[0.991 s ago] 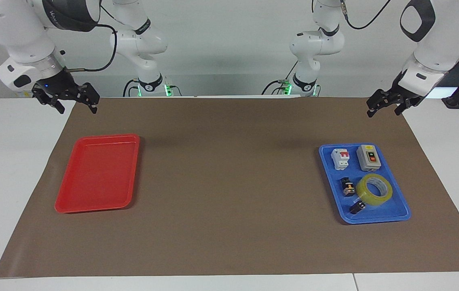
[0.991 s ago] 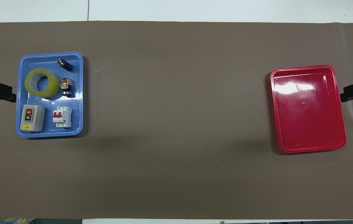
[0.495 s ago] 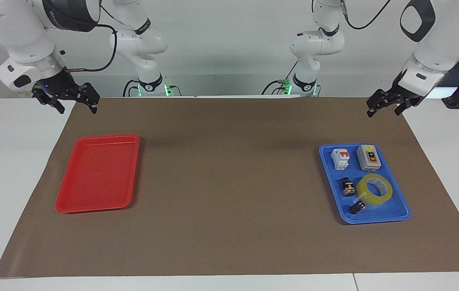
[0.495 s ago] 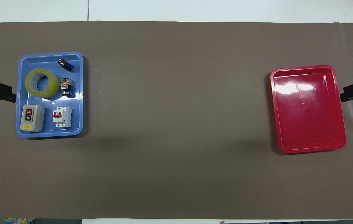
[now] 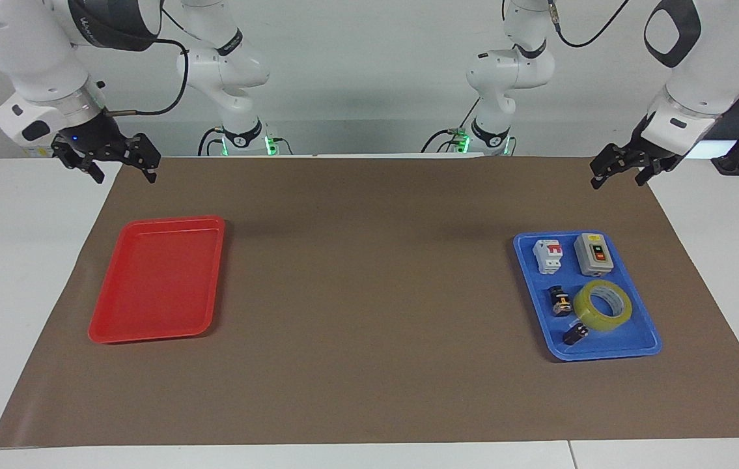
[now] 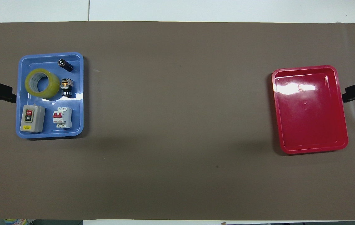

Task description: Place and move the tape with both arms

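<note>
The tape (image 5: pixel 601 306) is a yellow translucent roll lying flat in the blue tray (image 5: pixel 639 350) at the left arm's end of the table. It also shows in the overhead view (image 6: pixel 42 83), in the half of the blue tray (image 6: pixel 74 128) that is farther from the robots. My left gripper (image 5: pixel 616 180) is open and empty, raised over the mat's edge by that tray. My right gripper (image 5: pixel 124 176) is open and empty, raised over the mat's edge by the red tray (image 5: pixel 154 280). Both arms wait.
The blue tray also holds a grey switch box (image 5: pixel 594 254), a white and red circuit breaker (image 5: pixel 548 255) and two small black-and-orange parts (image 5: pixel 560 301). The red tray (image 6: pixel 308 109) holds nothing. A brown mat (image 5: pixel 369 293) covers the table.
</note>
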Robot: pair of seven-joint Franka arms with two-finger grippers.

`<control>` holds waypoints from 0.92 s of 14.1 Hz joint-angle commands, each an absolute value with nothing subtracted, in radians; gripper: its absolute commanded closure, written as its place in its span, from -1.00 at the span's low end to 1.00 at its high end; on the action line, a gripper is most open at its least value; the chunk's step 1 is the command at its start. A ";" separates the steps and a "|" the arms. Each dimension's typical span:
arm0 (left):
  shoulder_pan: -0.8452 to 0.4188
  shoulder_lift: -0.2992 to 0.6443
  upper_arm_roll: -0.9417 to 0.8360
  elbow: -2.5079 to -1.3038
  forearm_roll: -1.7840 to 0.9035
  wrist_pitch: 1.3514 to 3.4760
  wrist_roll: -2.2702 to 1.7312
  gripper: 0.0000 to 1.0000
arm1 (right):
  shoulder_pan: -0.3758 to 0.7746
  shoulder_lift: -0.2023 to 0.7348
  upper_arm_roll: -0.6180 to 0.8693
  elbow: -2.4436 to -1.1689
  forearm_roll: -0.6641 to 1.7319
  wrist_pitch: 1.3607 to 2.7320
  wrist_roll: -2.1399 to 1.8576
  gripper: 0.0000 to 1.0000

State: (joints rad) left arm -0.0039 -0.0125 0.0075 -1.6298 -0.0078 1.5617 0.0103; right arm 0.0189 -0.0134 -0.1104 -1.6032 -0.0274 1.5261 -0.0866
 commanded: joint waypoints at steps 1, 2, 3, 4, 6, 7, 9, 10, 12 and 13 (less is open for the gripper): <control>-0.008 -0.032 0.008 -1.646 -0.029 1.559 0.025 -1.00 | 0.012 -0.021 -0.104 -1.605 -0.018 1.522 -0.098 -1.00; -0.008 -0.032 0.008 -1.646 -0.029 1.562 0.025 -1.00 | 0.012 -0.021 -0.104 -1.605 -0.018 1.522 -0.098 -1.00; -0.005 -0.032 0.008 -1.646 -0.029 1.562 0.023 -1.00 | 0.012 -0.021 -0.104 -1.605 -0.018 1.522 -0.098 -1.00; -0.008 -0.034 0.008 -1.649 -0.029 1.560 0.021 -1.00 | 0.012 -0.021 -0.104 -1.605 -0.018 1.522 -0.098 -1.00; 0.003 -0.029 0.008 -1.654 -0.026 1.625 0.029 -1.00 | 0.012 -0.021 -0.104 -1.605 -0.018 1.522 -0.098 -1.00; 0.014 -0.031 0.009 -1.663 -0.026 1.681 0.028 -1.00 | 0.012 -0.021 -0.104 -1.605 -0.018 1.522 -0.098 -1.00; 0.052 -0.022 0.008 -1.695 -0.026 1.742 0.037 -1.00 | 0.012 -0.021 -0.104 -1.605 -0.018 1.522 -0.098 -1.00; 0.061 -0.015 0.008 -1.724 -0.026 1.796 0.038 -1.00 | 0.014 -0.021 -0.104 -1.605 -0.018 1.522 -0.098 -1.00; 0.090 0.026 0.008 -1.769 -0.025 1.905 0.054 -1.00 | 0.014 -0.021 -0.104 -1.605 -0.018 1.522 -0.098 -1.00; 0.094 0.070 0.009 -1.763 -0.025 1.933 0.076 -1.00 | 0.014 -0.021 -0.104 -1.605 -0.018 1.522 -0.098 -1.00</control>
